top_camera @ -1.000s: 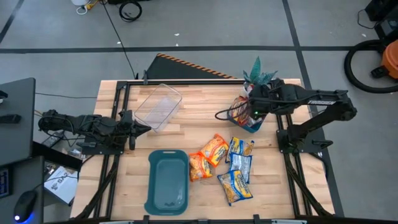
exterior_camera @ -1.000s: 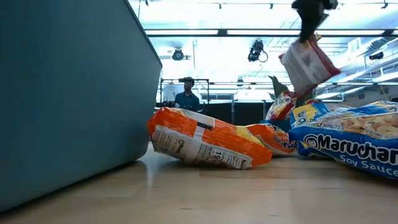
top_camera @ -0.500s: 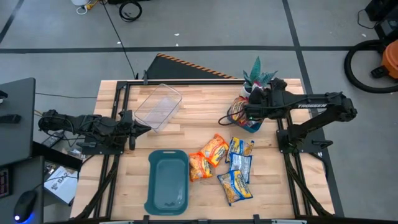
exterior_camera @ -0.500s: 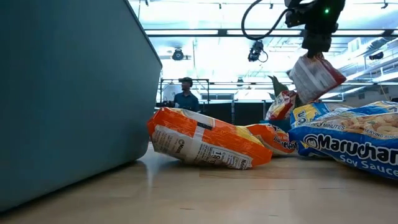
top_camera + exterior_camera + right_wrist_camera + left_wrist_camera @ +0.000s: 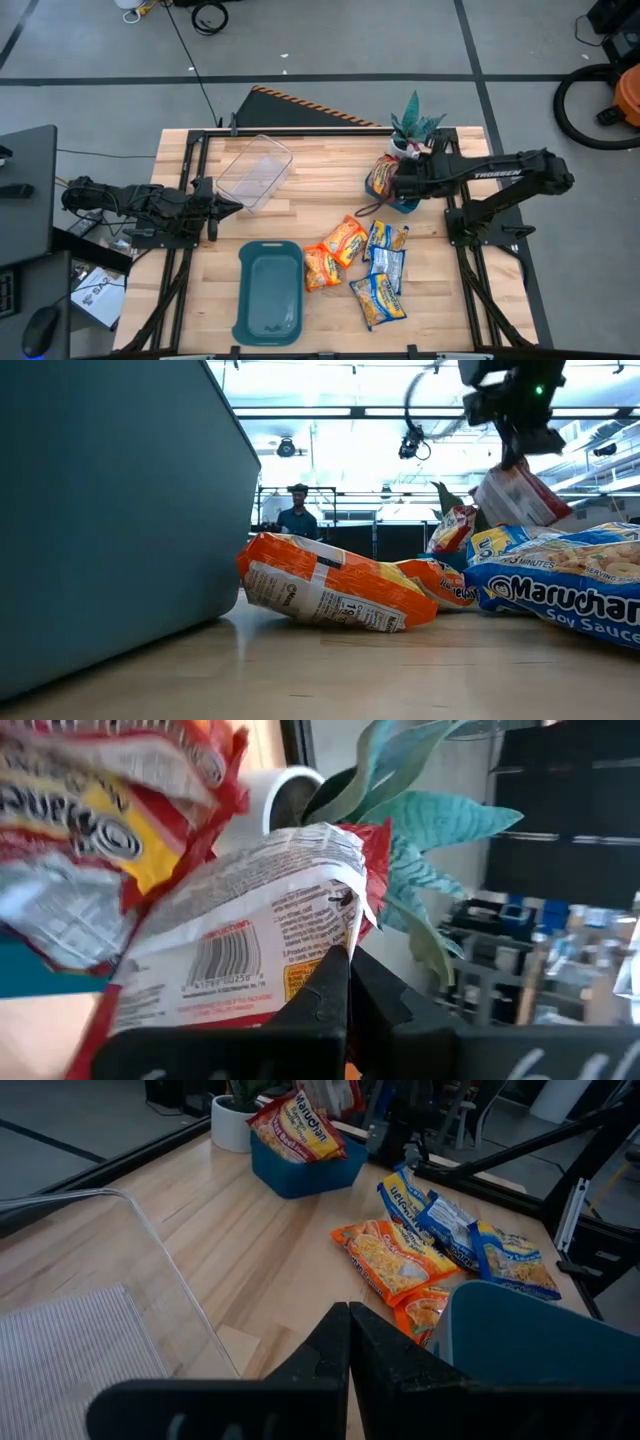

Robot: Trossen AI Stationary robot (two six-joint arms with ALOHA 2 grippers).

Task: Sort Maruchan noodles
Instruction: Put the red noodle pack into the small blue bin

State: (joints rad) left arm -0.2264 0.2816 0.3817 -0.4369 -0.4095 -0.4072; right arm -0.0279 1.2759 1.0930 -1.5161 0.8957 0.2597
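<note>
My right gripper [image 5: 397, 182] is shut on a red Maruchan packet [image 5: 380, 176] above the small blue bin [image 5: 405, 203] by the potted plant [image 5: 412, 118]. In the right wrist view the packet's white barcode side [image 5: 250, 920] faces me, and another red packet [image 5: 90, 810] stands in the bin behind it. Two orange packets [image 5: 345, 238] [image 5: 321, 268] and three blue-and-yellow packets [image 5: 385, 237] [image 5: 388, 265] [image 5: 378, 298] lie flat on the table. My left gripper [image 5: 238, 207] waits shut at the left side, next to the clear tub [image 5: 255, 170]. My right gripper pinches the red packet between its two fingers at a crimped edge [image 5: 338, 925]. In the low view the fingers [image 5: 518, 448] come from above and the packet [image 5: 520, 495] hangs tilted below them. Its lower end is hidden behind a blue-and-yellow packet [image 5: 560, 585].
A long teal tray [image 5: 270, 292] lies near the front edge, left of the loose packets. The clear tub sits toward the far left. Bare wood shows between tub and bin. A black cable loops beside the bin [image 5: 368, 208]. A person stands far behind the table [image 5: 300, 510].
My right gripper has come down toward the blue bin with the red packet, and its wrist has turned. The packet hangs lower and a little farther toward the table's right than a second ago. The cable loop has swung down with the arm.
</note>
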